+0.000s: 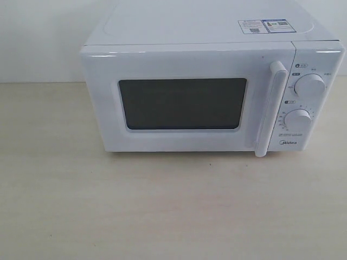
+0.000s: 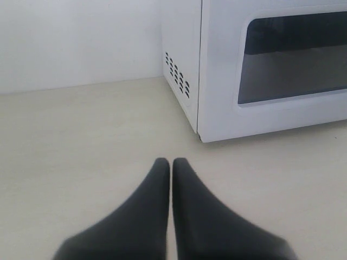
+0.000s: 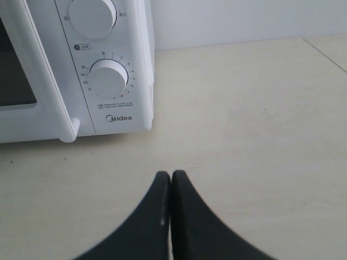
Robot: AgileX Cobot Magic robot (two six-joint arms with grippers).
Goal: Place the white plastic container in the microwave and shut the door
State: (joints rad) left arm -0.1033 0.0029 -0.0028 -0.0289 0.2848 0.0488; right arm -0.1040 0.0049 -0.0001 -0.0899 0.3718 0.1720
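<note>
The Midea microwave (image 1: 206, 32) stands on a pale surface (image 1: 162, 211), against a white wall. Its door (image 1: 162, 64) is shut flush with the casing. The dark window (image 1: 182, 104) does not show what lies inside, so the position of the white plastic container cannot be told. The vertical bar handle (image 1: 271, 108) runs along the door's edge next to the control panel, which carries an upper knob (image 1: 310, 85) and a lower knob (image 1: 299, 120). Stickers (image 1: 263, 26) lie on the microwave's top.

The left claw (image 2: 171, 162) hovers over the surface in front of the microwave's vented side (image 2: 177, 73), apart from it. Its two fingers are pressed together with nothing between them. The right claw (image 3: 171, 174) hovers in front of the microwave's knob end, also apart, fingers likewise together and empty.
</note>
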